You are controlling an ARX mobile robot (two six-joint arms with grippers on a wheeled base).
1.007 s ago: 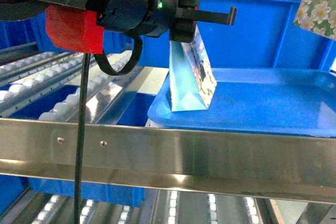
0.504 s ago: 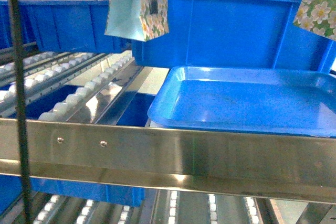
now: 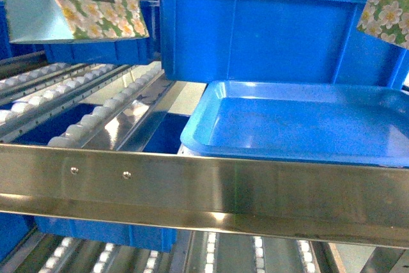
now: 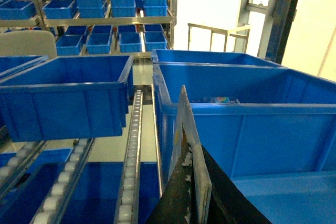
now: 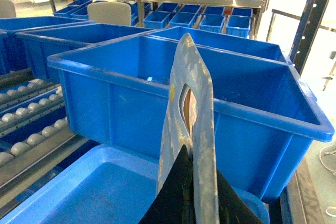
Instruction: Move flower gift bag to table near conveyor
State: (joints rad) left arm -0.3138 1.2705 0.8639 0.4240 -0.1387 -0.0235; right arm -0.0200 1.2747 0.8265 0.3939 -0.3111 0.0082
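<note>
Bag duty sat with both arms: each gripper's jaws pinched the top edge of a floral paper gift bag (image 3: 77,1), one hanging at ten o'clock above the steel roller conveyor (image 3: 83,103), the other bag (image 3: 386,4) at two o'clock; table unseen.

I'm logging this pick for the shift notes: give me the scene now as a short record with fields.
left bag: flowered bag hanging in the air above the rollers, upper left of head view
right bag: second flowered bag at the upper right edge
tray: blue tray, nothing in it
bin: blue bin behind the tray
tools: both hold a bag edge
</note>
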